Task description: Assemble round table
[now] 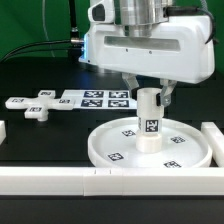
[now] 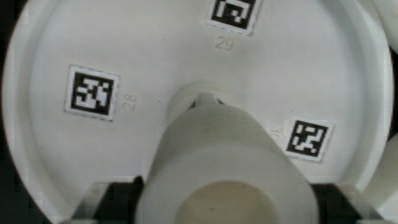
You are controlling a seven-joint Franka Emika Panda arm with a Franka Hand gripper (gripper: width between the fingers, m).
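Note:
The large rimmed round disc (image 1: 150, 150) lies flat on the black table, tags up. The short cylindrical leg (image 1: 149, 122) stands upright on the disc's centre, a tag on its side. My gripper (image 1: 149, 98) comes straight down over the leg and is shut on its upper end. In the wrist view the leg (image 2: 222, 150) fills the space between my dark fingers (image 2: 125, 198), with the disc (image 2: 125, 60) below it. The cross-shaped foot (image 1: 36, 105) lies loose on the table at the exterior view's left.
The marker board (image 1: 98, 98) lies behind the disc. White border blocks run along the front edge (image 1: 60, 182), at the exterior view's right (image 1: 212, 135) and at its left (image 1: 3, 130).

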